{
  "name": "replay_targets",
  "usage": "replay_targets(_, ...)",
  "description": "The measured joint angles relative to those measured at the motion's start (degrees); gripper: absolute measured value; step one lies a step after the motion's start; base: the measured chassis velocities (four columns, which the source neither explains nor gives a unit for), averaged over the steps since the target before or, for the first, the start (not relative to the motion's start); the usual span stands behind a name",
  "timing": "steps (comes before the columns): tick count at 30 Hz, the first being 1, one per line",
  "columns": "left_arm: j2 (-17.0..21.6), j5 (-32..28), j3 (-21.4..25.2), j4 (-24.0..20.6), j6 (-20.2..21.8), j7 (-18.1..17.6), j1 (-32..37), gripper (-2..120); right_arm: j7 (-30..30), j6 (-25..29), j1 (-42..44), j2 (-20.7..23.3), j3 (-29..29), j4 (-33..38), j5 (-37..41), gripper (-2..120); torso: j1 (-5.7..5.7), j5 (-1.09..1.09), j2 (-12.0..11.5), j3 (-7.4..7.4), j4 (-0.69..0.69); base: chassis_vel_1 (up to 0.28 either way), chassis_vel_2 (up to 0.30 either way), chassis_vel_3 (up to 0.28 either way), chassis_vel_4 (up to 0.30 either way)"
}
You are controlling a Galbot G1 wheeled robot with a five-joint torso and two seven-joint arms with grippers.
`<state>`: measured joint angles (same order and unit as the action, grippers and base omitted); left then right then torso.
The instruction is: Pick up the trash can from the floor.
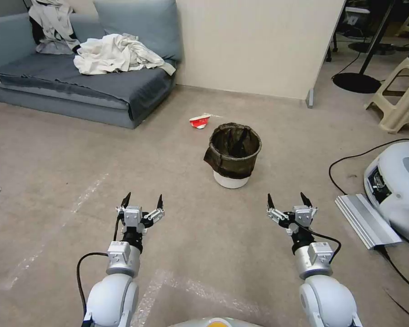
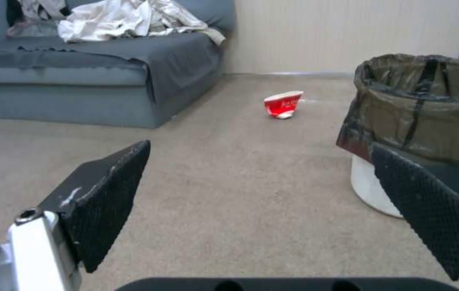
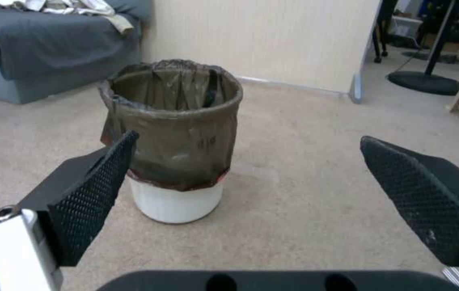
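Note:
The trash can [image 1: 232,154], a small white bin with a dark bag folded over its rim, stands upright on the floor [image 1: 177,159] straight ahead of me. My left gripper [image 1: 143,202] hovers open, nearer to me and to the bin's left, nothing between its fingers. My right gripper [image 1: 286,200] hovers open too, nearer to me and slightly right of the bin. In the left wrist view the trash can [image 2: 418,121] sits off beyond one black fingertip [image 2: 429,198] of the left gripper [image 2: 261,194]. In the right wrist view the trash can [image 3: 175,141] stands close ahead of the right gripper [image 3: 245,190].
A red-and-white paper cup [image 1: 200,121] lies just beyond the bin. A blue sofa [image 1: 77,77] with clothes stands far left. A partition wall [image 1: 259,45] is behind, a plastic stool [image 1: 402,95] far right. A white machine [image 1: 397,186], metal panel [image 1: 366,220] and cables lie right.

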<state>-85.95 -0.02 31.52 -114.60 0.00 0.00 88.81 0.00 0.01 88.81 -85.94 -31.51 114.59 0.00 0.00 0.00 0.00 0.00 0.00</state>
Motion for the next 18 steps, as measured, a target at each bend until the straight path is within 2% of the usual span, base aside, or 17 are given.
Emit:
replay_targets(5, 0.55, -2.69, 1.62, -3.68, 3.13, -0.06, 0.64, 100, 0.00, -0.27, 0.11, 0.00, -0.16, 0.26, 0.15, 100, 0.00, 0.01, 0.00, 0.00, 0.00, 0.000, 0.000, 0.000, 0.000)
replay_targets(7, 1.22, -6.06, 3.62, -8.20, 7.16, -0.41, 1.49, 100, 0.00, -2.19, 0.83, -0.01, -1.23, 2.70, 1.62, 100, 0.00, 0.00, 0.00, 0.00, 0.01, 0.000, 0.000, 0.000, 0.000)
replay_targets(8, 1.22, -6.06, 3.62, -8.20, 7.16, -0.41, 1.49, 100, 0.00, -2.19, 0.83, -0.01, -1.23, 2.70, 1.62, 100, 0.00, 0.00, 0.00, 0.00, 0.01, 0.000, 0.000, 0.000, 0.000)
replay_targets(9, 1.49, -7.38, 4.40, -10.01, 8.73, -0.57, 1.83, 100, 0.05, -3.34, 1.23, 0.00, -1.94, 4.29, 2.53, 100, 0.00, -0.01, 0.00, 0.00, 0.01, 0.000, 0.000, 0.000, 0.000)
replay_targets(11, 2.31, -11.16, 6.60, -15.18, 13.29, -0.96, 2.80, 100, 0.30, -7.32, 2.74, 0.01, -4.17, 9.32, 5.57, 100, 0.00, -0.01, 0.00, 0.00, -0.01, 0.000, 0.000, 0.000, 0.000)
replay_targets(14, 2.80, -13.67, 8.10, -18.56, 16.27, -1.23, 3.41, 100, 0.49, -9.73, 3.61, 0.03, -5.52, 12.43, 7.44, 100, 0.00, 0.00, 0.00, 0.00, -0.01, 0.000, 0.000, 0.000, 0.000)
replay_targets(15, 3.62, -15.55, 9.43, -21.15, 16.34, -1.39, 4.37, 100, 0.64, -12.13, 4.51, 0.04, -6.89, 15.53, 9.31, 100, 0.00, 0.00, 0.00, 0.00, -0.01, 0.000, 0.000, 0.000, 0.000)
replay_targets(16, 4.31, -15.96, 10.08, -21.46, 13.84, -1.55, 5.10, 100, 0.79, -13.65, 5.05, 0.06, -7.76, 17.49, 10.47, 100, 0.00, 0.05, 0.00, -0.01, 0.00, 0.000, 0.000, 0.000, 0.000)
replay_targets(17, 4.31, -15.96, 10.08, -21.46, 13.84, -1.55, 5.10, 100, 0.79, -13.65, 5.05, 0.06, -7.76, 17.49, 10.47, 100, 0.00, 0.05, 0.00, -0.01, 0.00, 0.000, 0.000, 0.000, 0.000)
replay_targets(18, 4.56, -16.06, 10.14, -21.46, 11.92, -1.44, 5.58, 100, 0.89, -15.14, 5.63, 0.06, -8.58, 19.37, 11.61, 100, 0.00, 0.01, 0.00, 0.00, 0.01, 0.000, 0.000, 0.000, 0.000)
